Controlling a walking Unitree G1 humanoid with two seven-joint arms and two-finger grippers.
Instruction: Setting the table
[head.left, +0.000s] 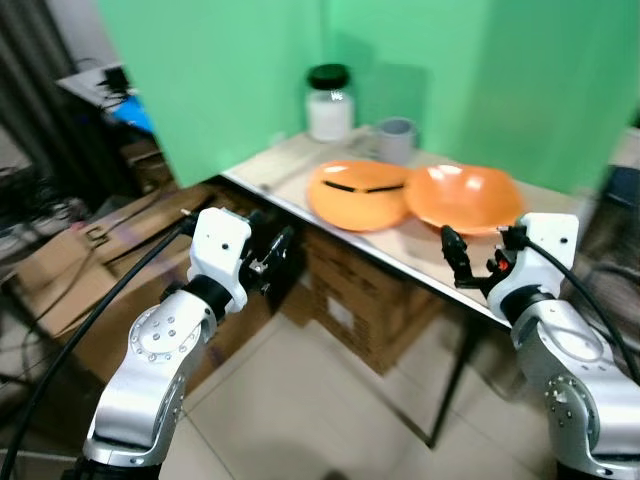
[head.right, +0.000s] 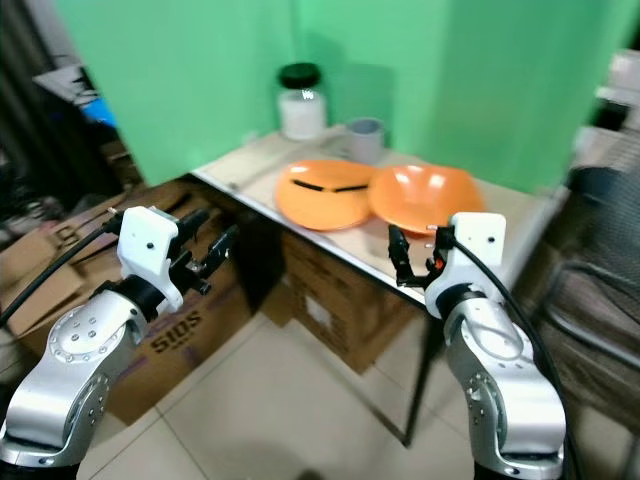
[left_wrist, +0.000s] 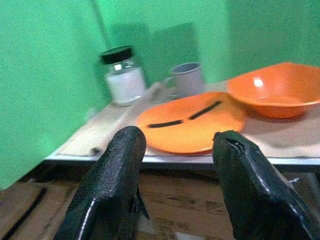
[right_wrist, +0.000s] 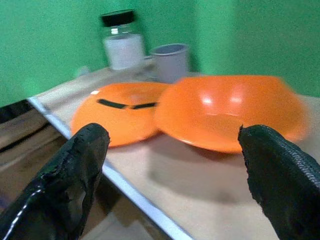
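Arms reach forward, right pincer (head.left: 478, 262) spread before the orange bowl (head.left: 463, 198), left pincer (head.left: 272, 252) spread short of the table (head.left: 270, 170).

Even, bright room light from overhead; white glare spots sit inside the shiny orange plastic bowl (right_wrist: 231, 111). Soft shadows fall under the beige-topped table (head.left: 420, 255). Everything's slightly smeared with motion blur, worst at the edges, but the near black gripper fingers (right_wrist: 67, 185) are sharp.

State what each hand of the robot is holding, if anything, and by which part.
Nothing is held. The left hand is open short of the table; the right hand is open at its edge, facing the bowl.
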